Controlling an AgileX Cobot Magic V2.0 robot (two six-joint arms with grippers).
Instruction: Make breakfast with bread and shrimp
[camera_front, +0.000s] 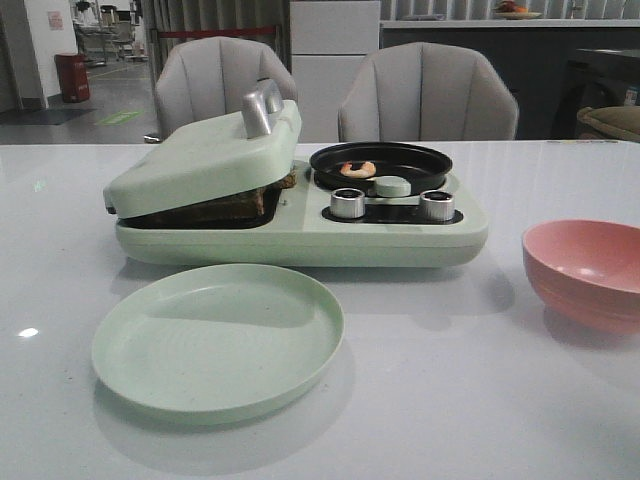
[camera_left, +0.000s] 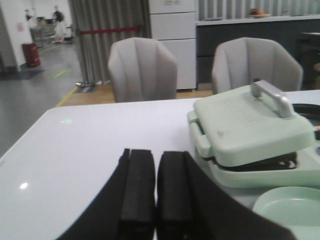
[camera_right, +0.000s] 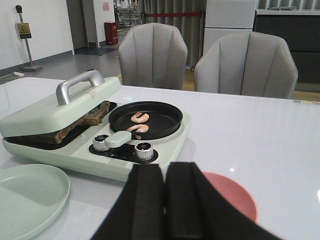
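Note:
The bread (camera_front: 235, 206) lies pressed under the tilted lid (camera_front: 205, 155) of the green breakfast maker; only its dark edge shows, also in the right wrist view (camera_right: 82, 122). Two shrimp (camera_right: 139, 117) lie in the black round pan (camera_right: 146, 119); one shrimp (camera_front: 357, 169) shows in the front view. My left gripper (camera_left: 156, 160) is shut and empty, held above the table left of the maker. My right gripper (camera_right: 165, 172) is shut and empty, held above the pink bowl (camera_right: 235, 195). Neither arm shows in the front view.
A pale green plate (camera_front: 218, 337) lies in front of the maker. The pink bowl (camera_front: 585, 270) stands at the right. Two knobs (camera_front: 347, 204) sit on the maker's front panel. Two grey chairs (camera_front: 425, 95) stand behind the table.

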